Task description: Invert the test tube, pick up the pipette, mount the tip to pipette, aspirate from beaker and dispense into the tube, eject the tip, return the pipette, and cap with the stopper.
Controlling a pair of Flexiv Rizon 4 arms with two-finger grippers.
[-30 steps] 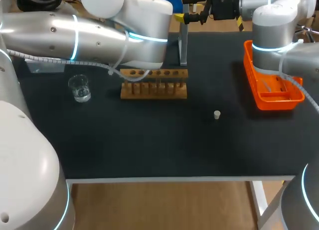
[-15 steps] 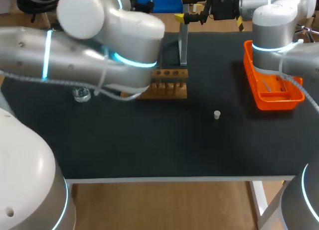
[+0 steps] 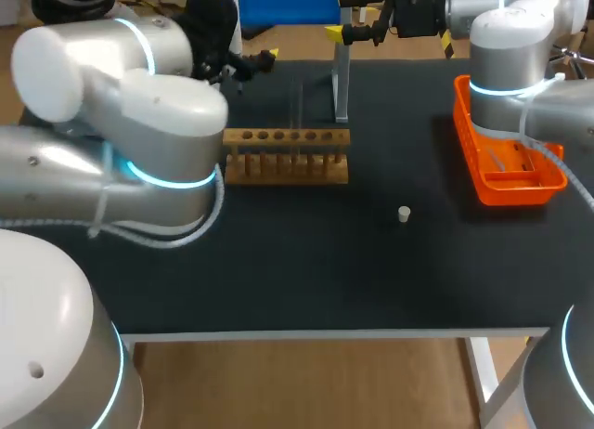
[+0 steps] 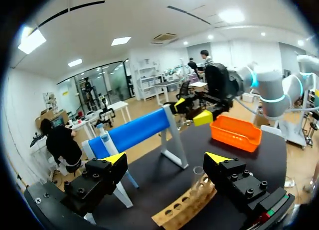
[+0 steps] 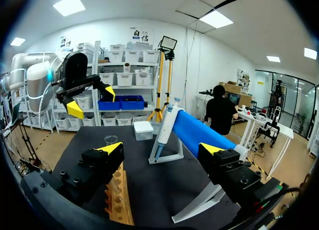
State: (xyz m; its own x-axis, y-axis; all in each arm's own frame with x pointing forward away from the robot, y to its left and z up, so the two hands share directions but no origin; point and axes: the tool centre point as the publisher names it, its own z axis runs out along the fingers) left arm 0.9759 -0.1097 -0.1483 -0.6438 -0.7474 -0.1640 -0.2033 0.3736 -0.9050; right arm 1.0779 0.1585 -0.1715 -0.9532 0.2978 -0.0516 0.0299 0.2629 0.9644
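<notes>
My left hand (image 4: 167,163) hangs over the far side of the black desk (image 3: 306,271), fingers spread wide and nothing in them. Ahead of it the clear glass test tube (image 4: 198,177) stands upright in the wooden rack with a row of holes (image 3: 288,156), nearer one finger than the other. I judge the inverting step already done.

That offset is my first worry. If I sink too low from here, one finger could meet the glass first and could tip the tube or shove the rack along the desk. The glass also looks slick, so a light pinch might let it slide out if I lift it again. A tube that fits tightly could lift the rack with it.

My left arm's bulk hides the small clear glass beaker (image 5: 110,139) in the head view. I can see it only from the right wrist, beyond the rack, so a low elbow swing could knock it over.

My right hand (image 5: 162,153) is also wide open and empty, facing the white pipette with a blue top (image 5: 167,121) on its stand. Both hands are near the far edge, so a careless reach could bring them together. The small white stopper (image 3: 404,214) lies well apart from the rack.
</notes>
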